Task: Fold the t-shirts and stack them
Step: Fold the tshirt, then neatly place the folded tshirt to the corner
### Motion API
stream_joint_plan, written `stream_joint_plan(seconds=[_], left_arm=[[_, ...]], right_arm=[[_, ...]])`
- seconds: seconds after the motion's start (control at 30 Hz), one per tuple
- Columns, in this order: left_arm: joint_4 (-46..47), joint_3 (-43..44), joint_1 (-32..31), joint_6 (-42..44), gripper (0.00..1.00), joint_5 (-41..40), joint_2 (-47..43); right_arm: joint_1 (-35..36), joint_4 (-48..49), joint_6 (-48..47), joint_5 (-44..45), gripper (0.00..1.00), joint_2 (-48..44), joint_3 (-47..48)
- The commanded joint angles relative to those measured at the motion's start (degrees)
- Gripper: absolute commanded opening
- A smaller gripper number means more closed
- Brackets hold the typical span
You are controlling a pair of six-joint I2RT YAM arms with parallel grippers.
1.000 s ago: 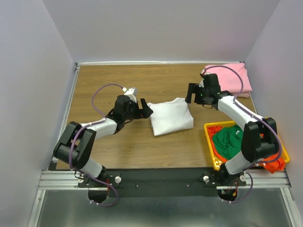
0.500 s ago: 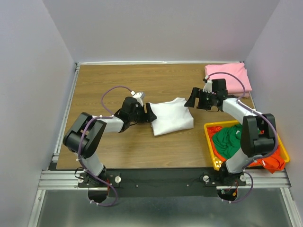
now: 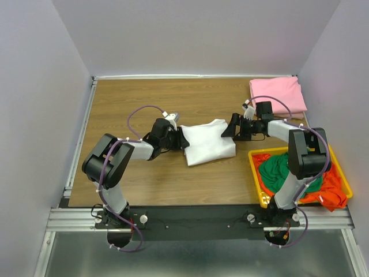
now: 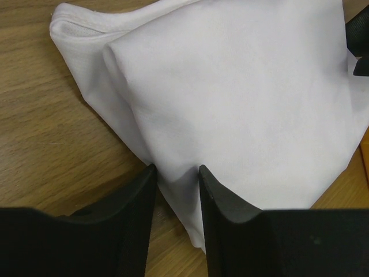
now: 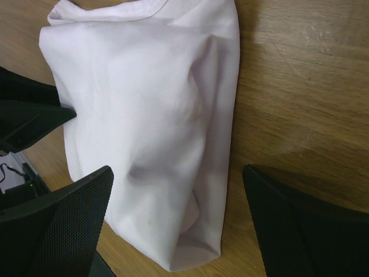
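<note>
A folded white t-shirt lies on the middle of the wooden table. My left gripper is at its left edge, and in the left wrist view the gripper has its jaws closed in on a raised fold of the white t-shirt, with cloth touching both fingers. My right gripper is at the shirt's right edge, open. In the right wrist view the gripper straddles the edge of the white t-shirt with one finger over the cloth and the other just beyond it. A folded pink t-shirt lies at the back right corner.
A yellow basket stands at the front right, holding a crumpled green t-shirt and an orange t-shirt that spills over its rim. Walls close in the wooden table on three sides.
My left gripper has slid right onto the white shirt's left edge and closed in on the cloth. My right gripper has come down and left from near the pink shirt to the white shirt's right edge.
</note>
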Motion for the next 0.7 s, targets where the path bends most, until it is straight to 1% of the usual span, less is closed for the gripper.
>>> stream_joint_plan(seconds=[0.0, 0.03, 0.13, 0.17, 0.4, 0.5, 0.6, 0.67], left_arm=[[-1.6, 0.1, -0.34, 0.92, 0.4, -1.11, 2.01], [-1.68, -0.16, -0.34, 1.01, 0.32, -1.37, 2.19], [-1.68, -0.51, -0.34, 1.1, 0.29, -1.72, 2.54], [-1.68, -0.78, -0.34, 1.1, 0.26, -1.72, 2.63], [-1.51, -0.78, -0.34, 1.1, 0.25, -1.72, 3.24], [-1.16, -0.52, -0.34, 1.1, 0.25, -1.29, 3.42], [-0.9, -0.43, -0.34, 1.01, 0.25, -1.02, 3.6], [-0.72, -0.43, -0.34, 0.92, 0.25, -0.84, 3.51]], right_arm=[[-0.47, -0.3, -1.89, -4.08, 1.0, 3.52, -1.05], [-0.47, -0.31, -1.98, -5.65, 1.0, 4.56, -0.97], [-0.38, -0.48, -2.07, -8.46, 1.0, 6.24, -1.05], [-0.29, -0.48, -2.07, -8.56, 1.0, 6.42, -1.23], [4.01, -1.62, -2.51, -5.58, 0.95, 7.74, -2.02], [4.63, -1.89, -2.33, -4.96, 0.88, 8.79, -2.02], [6.12, -1.89, -2.16, -3.38, 0.83, 9.23, -1.67], [6.83, -1.89, -1.72, -2.24, 0.75, 9.76, -1.06]])
